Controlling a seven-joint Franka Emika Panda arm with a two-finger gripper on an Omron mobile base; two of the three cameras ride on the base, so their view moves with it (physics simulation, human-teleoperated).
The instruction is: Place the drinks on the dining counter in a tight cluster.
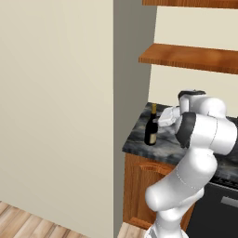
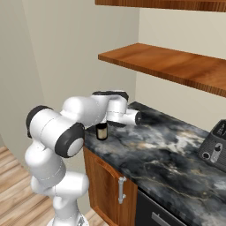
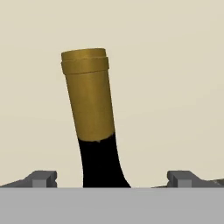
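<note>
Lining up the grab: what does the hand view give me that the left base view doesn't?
Hand view: the wine bottle's yellow cap and dark neck up close, between the open pincer's two fingertips, untouched. Left base view: the whole bottle standing upright near the marbled worktop's left end, with wooden shelves above. Only the hand view shows the bottle against a beige wall.

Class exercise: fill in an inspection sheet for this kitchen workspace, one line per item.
Surface: black-and-grey marbled stone worktop on brown wooden cabinets.
Job's things: tall dark wine bottle with yellow cap stands upright near the worktop's left end.
Clutter: dark toaster at the far right.
Gripper: white two-finger gripper, jaws open either side of the bottle's neck, not touching.
Cables: nothing seen.
Surroundings: wooden wall shelves, beige wall, wood floor.
</note>
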